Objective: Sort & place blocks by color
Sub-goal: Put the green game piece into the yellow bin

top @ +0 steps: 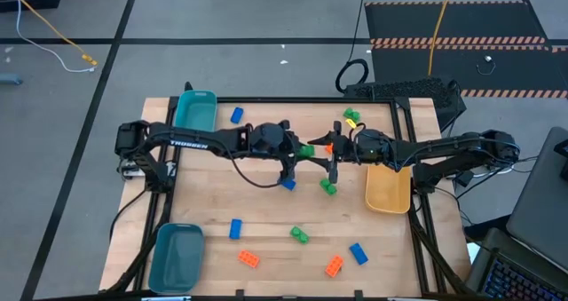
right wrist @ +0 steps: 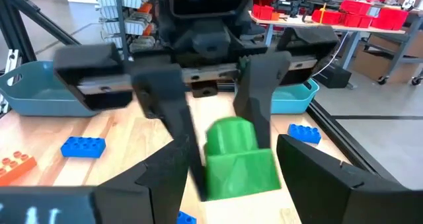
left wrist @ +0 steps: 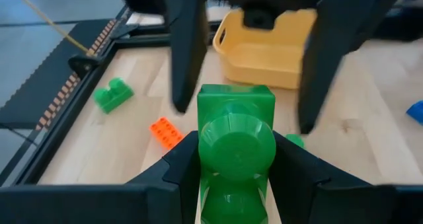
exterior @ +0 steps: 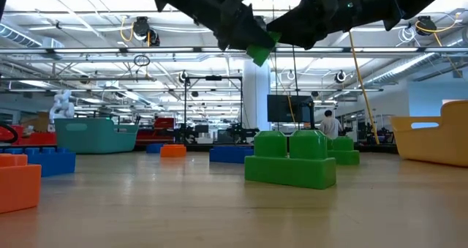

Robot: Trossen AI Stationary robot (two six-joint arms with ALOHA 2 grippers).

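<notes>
Both arms are meeting over the middle of the table (top: 204, 203), and a green block (top: 307, 150) is hanging in the air between them. The left end effector (top: 307, 151) is clamped on this block – in the left wrist view its 2 fingers are pressing the block's sides. The right end effector (top: 334, 164) is facing it with its fingers spread apart on both sides of the block, not yet closed on it as far as I can see.

I am judging this as a handover, and here is the risk: if the left fingers are letting go before the right ones are gripping, the block is falling down among the other blocks, perhaps onto the green pair (top: 328, 186) lying just below. If the right fingers are closing off-centre, the block is twisting or the 2 end effectors are knocking each other.

The yellow-orange bin (top: 388, 193) is sitting just beside the right arm – a carry there is short. The 2 teal bins (top: 195, 111) are well apart, on the left side.
</notes>
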